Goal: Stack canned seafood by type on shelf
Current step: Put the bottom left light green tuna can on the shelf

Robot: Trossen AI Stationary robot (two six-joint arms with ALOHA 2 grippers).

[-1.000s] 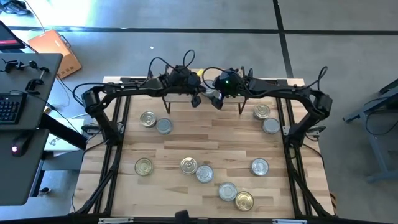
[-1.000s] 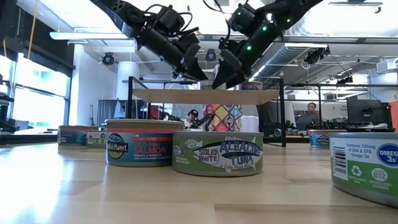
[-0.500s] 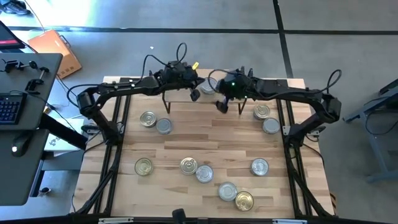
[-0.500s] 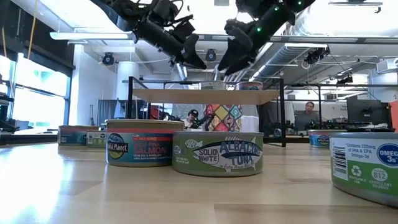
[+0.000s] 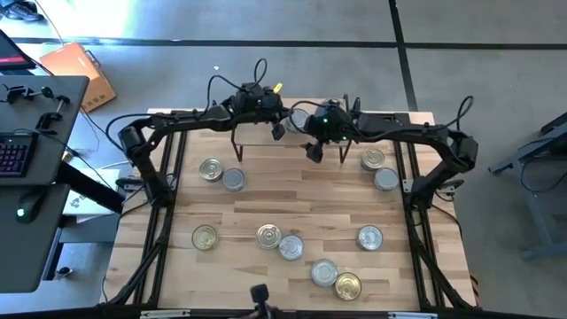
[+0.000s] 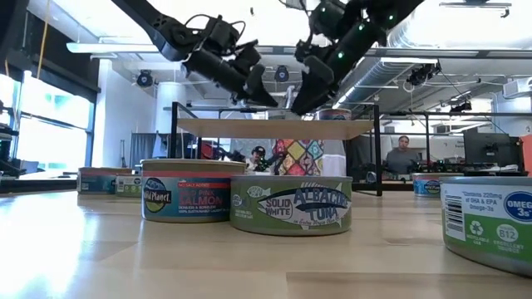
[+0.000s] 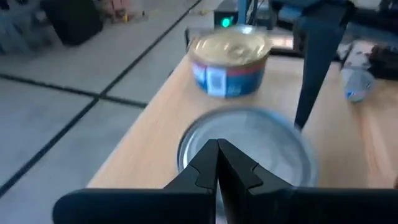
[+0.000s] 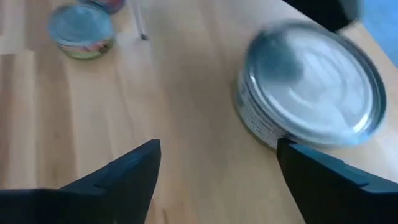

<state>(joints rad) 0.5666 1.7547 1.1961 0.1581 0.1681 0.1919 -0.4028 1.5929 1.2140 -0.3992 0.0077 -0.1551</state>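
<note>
The shelf (image 5: 252,135) stands at the table's far edge, and its board (image 6: 216,127) shows edge-on in the low view. On it rest a silver-lidded tin (image 7: 249,146) and, behind that, a gold-lidded tin (image 7: 230,53). My left gripper (image 7: 217,155) is shut, its tips over the silver tin's lid. My right gripper (image 8: 217,168) is open above the board, beside a silver tin (image 8: 311,87). Both grippers (image 6: 266,98) (image 6: 303,104) hover just over the shelf in the low view. My left gripper points its shut fingertips (image 7: 208,158) down over the silver tin's lid (image 7: 267,137) on the shelf. I cannot tell whether they touch it.
Several tins lie on the slat tabletop: pairs at the left (image 5: 210,169) and right (image 5: 373,159), more toward the near edge (image 5: 269,236) (image 5: 348,285). Salmon (image 6: 184,195) and tuna (image 6: 291,203) tins stand close in the low view. A person (image 6: 403,154) sits beyond the table.
Both grippers rose a little above the shelf, then came back down to just over its board. The left gripper drew slightly toward the far edge. The right gripper shifted slightly toward the near edge.
</note>
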